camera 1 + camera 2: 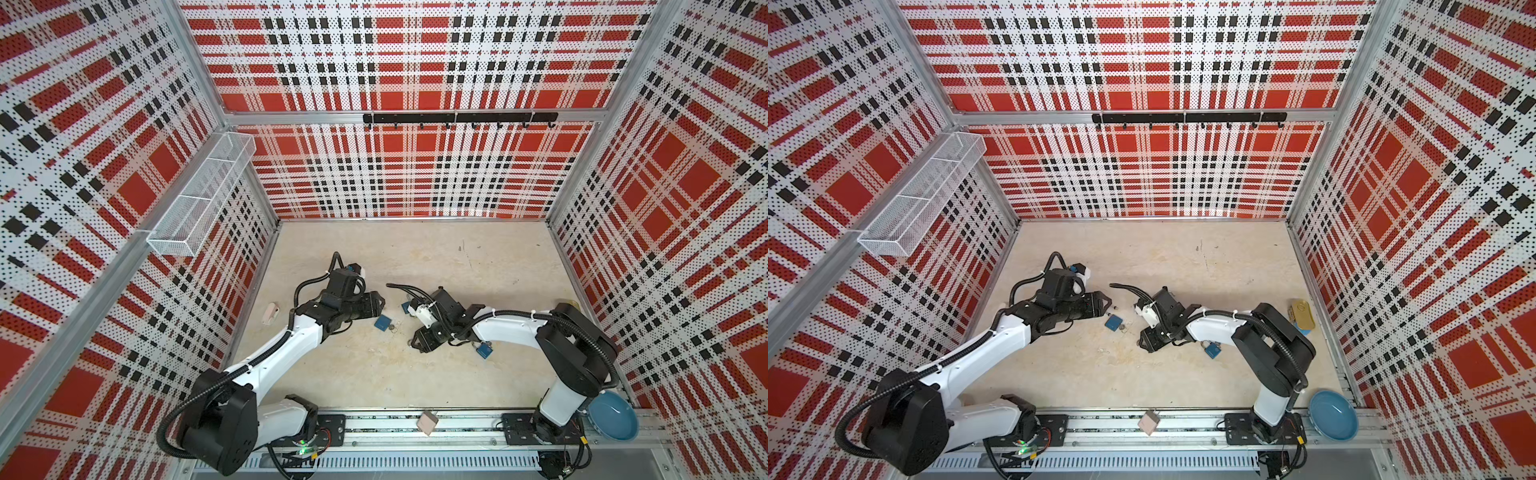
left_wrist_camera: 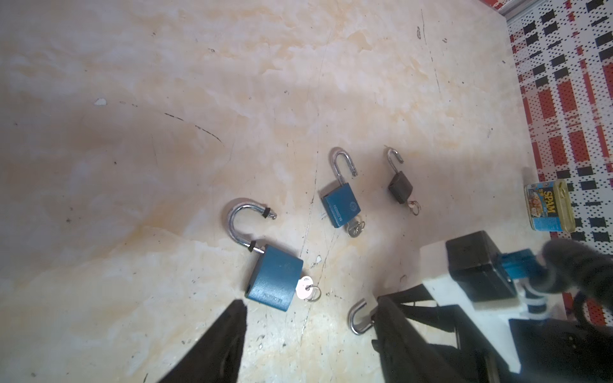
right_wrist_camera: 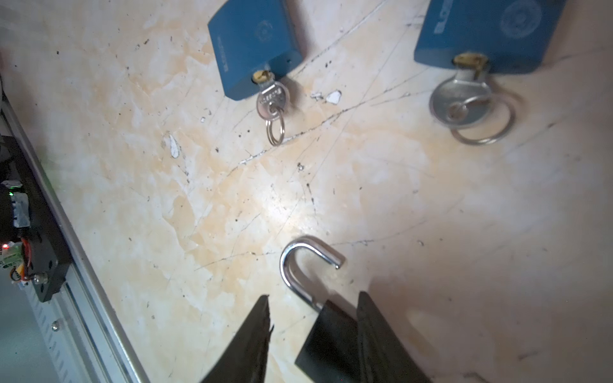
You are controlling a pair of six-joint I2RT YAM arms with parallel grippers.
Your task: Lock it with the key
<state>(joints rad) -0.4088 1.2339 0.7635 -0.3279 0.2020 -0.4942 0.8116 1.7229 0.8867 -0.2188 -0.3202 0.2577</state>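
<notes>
Logging progress: nothing locked yet, I judge. Dark padlock (image 3: 326,341) sits on the table (image 3: 431,215), shackle (image 3: 303,242) open, key not visible. Right gripper (image 3: 314,295) straddles it unclamped, 1 finger touching; left gripper (image 2: 310,300) hangs spread, empty

Both arms reach from the near rail and bend inward low over the tabletop (image 1: 415,249), their wrists facing each other. The left claw (image 1: 381,305) points toward the middle, jaws spread wide, fingers (image 2: 229,345) well apart. The right claw (image 1: 417,343) angles toward the near side, jaws partly parted.
</notes>
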